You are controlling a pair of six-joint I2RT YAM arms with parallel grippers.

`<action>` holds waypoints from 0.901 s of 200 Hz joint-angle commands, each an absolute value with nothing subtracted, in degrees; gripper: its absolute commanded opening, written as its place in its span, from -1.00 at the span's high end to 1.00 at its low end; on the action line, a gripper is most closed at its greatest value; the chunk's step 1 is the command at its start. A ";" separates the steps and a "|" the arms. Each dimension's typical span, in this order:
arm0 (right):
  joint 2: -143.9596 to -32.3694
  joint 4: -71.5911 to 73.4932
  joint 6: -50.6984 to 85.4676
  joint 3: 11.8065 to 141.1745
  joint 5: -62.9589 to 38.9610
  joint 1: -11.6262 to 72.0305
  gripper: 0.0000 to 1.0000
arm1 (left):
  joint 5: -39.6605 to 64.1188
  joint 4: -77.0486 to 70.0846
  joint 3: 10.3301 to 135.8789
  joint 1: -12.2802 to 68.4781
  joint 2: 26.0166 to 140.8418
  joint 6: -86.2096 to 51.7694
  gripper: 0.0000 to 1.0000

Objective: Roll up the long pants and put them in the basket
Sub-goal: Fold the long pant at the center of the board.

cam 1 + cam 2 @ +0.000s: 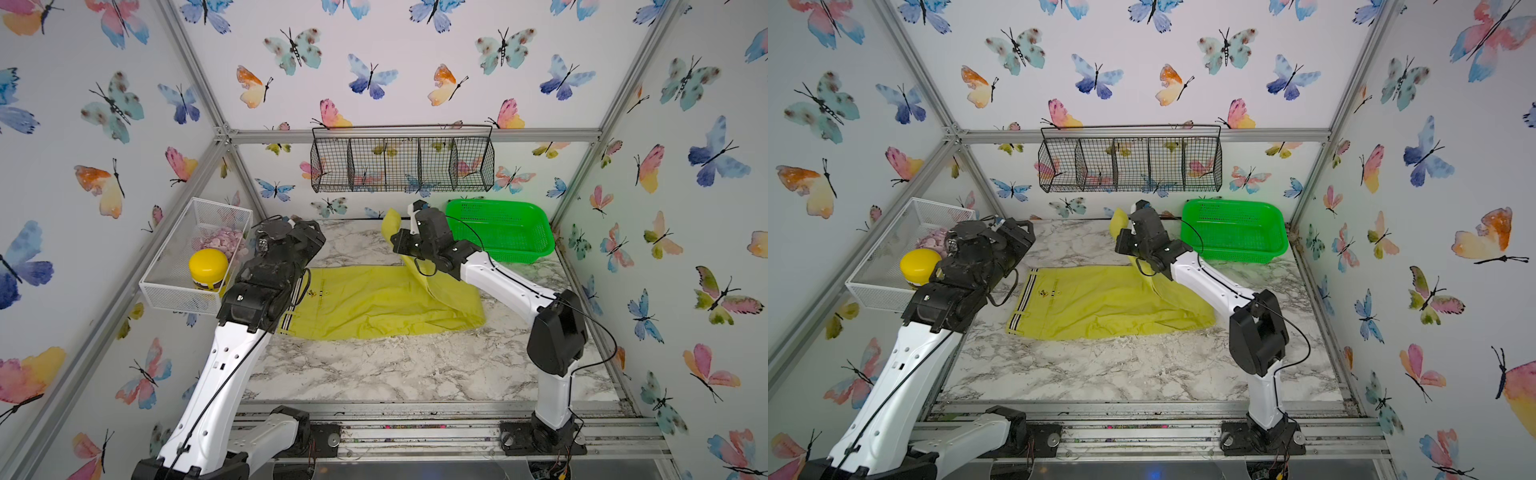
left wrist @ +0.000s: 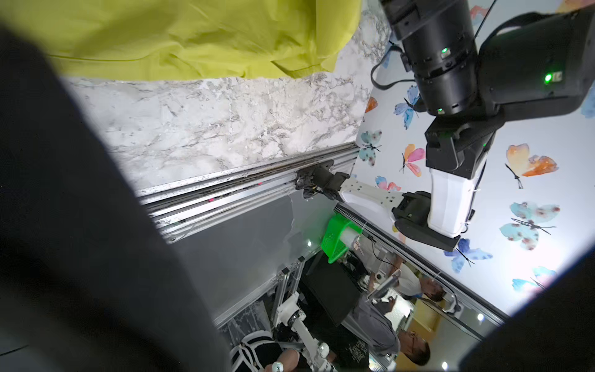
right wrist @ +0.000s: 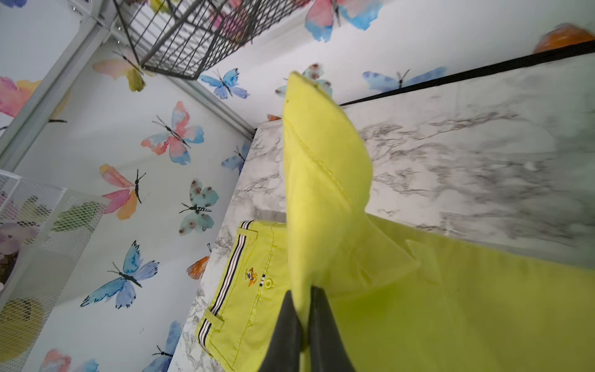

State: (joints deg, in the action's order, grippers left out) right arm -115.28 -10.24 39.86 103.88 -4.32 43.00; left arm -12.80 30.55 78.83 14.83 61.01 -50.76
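Well, the long pants (image 1: 374,303) lie flat across the middle of the marble table (image 1: 374,374), with the striped waistband (image 1: 1021,303) at the left arm's side. The far end of the cloth is pulled up off the table toward the back wall, where its tip stands up beside the green plastic basket (image 1: 503,228).

The right gripper (image 3: 304,319) has that raised part. In the right wrist view its 2 dark fingers (image 3: 283,335) are pinched together on the yellow-green cloth, and the leg's hem stands up above them.

The left gripper (image 1: 311,239) hangs above the table by the white mesh basket (image 1: 199,216), apart from the pants. In the left wrist view its fingers (image 2: 80,225) show as 2 blurred dark shapes spread wide, with nothing between them.

A yellow-lidded jar (image 1: 208,264) sits in the white basket. A black wire rack (image 1: 403,164) hangs on the back wall.
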 commanded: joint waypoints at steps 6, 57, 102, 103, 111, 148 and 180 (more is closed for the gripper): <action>-123.82 -8.05 40.26 113.05 -6.61 46.79 0.92 | -19.56 37.01 78.06 14.02 57.36 -47.98 -0.28; -137.92 -7.84 42.02 127.41 -10.34 51.27 0.92 | -23.60 43.06 77.35 13.71 52.83 -46.80 -0.54; -143.29 -2.83 44.78 127.82 -15.32 53.68 0.40 | -26.20 45.37 77.15 13.62 50.59 -45.52 -0.69; -143.36 -2.34 44.89 127.50 -15.66 53.69 0.34 | -26.24 45.40 77.16 13.62 50.56 -45.48 -0.69; -144.17 1.41 45.65 126.34 -19.11 53.87 -0.07 | -26.30 45.56 77.10 13.58 50.55 -45.42 -0.70; -145.31 -5.93 36.54 130.55 -21.83 55.69 -0.99 | -24.73 44.28 74.48 13.51 51.02 -46.21 -0.70; -127.10 -7.37 19.91 110.86 -1.33 56.25 -0.99 | -18.38 39.51 67.07 13.48 52.84 -49.01 -0.64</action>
